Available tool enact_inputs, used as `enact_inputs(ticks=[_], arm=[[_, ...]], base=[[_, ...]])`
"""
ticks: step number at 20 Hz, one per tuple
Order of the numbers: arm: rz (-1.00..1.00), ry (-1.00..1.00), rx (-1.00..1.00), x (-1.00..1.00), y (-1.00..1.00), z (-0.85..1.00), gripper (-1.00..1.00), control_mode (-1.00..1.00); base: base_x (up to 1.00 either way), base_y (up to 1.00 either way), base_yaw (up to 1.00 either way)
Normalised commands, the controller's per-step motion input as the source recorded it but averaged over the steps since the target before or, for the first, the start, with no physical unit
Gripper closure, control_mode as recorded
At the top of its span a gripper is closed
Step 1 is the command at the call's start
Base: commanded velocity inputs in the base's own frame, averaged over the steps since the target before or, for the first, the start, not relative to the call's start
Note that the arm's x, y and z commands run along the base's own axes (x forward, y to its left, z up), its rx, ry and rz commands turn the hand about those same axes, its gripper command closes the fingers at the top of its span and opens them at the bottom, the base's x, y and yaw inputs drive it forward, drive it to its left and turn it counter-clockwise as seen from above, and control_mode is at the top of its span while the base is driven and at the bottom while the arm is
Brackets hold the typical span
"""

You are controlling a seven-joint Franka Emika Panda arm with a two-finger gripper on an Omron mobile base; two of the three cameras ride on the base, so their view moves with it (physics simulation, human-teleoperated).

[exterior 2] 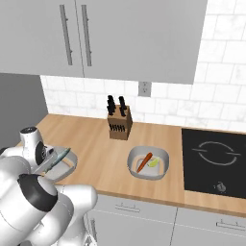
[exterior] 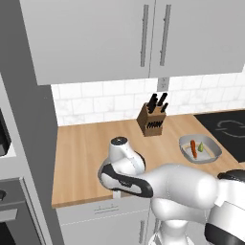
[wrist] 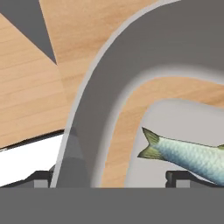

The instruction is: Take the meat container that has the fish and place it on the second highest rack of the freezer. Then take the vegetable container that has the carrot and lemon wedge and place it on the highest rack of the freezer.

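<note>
The meat container (exterior 2: 67, 169) sits at the counter's front left, its grey rim (wrist: 94, 113) close up in the hand view. The fish (exterior 2: 60, 158) lies in it, tail (wrist: 151, 146) toward the rim. My gripper (wrist: 111, 179) is open and low over the tub, one fingertip (wrist: 41, 180) outside the rim and the other (wrist: 183, 177) inside by the fish. My arm hides the tub in the left base view. The vegetable container (exterior: 200, 150) stands further right, holding the carrot (exterior: 193, 148) and the lemon wedge (exterior: 201, 147). The freezer is out of view.
A knife block (exterior: 152, 122) stands at the back by the tiled wall. A black cooktop (exterior 2: 216, 161) lies at the right end of the wooden counter (exterior: 81, 153). Wall cabinets (exterior: 95, 38) hang overhead. A tall grey panel (exterior: 28, 124) borders the counter's left end.
</note>
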Motion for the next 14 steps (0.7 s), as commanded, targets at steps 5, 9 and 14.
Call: enact_inputs(ticks=[5, 9, 14], arm=[[0.00, 0.00, 0.00, 0.00, 0.00, 0.00, 1.00, -1.00], [0.00, 0.00, 0.00, 0.00, 0.00, 0.00, 1.00, -1.00], [0.00, 0.00, 0.00, 0.00, 0.00, 0.00, 1.00, -1.00]], base=[[0.00, 0.00, 0.00], [0.00, 0.00, 0.00], [0.00, 0.00, 0.00]])
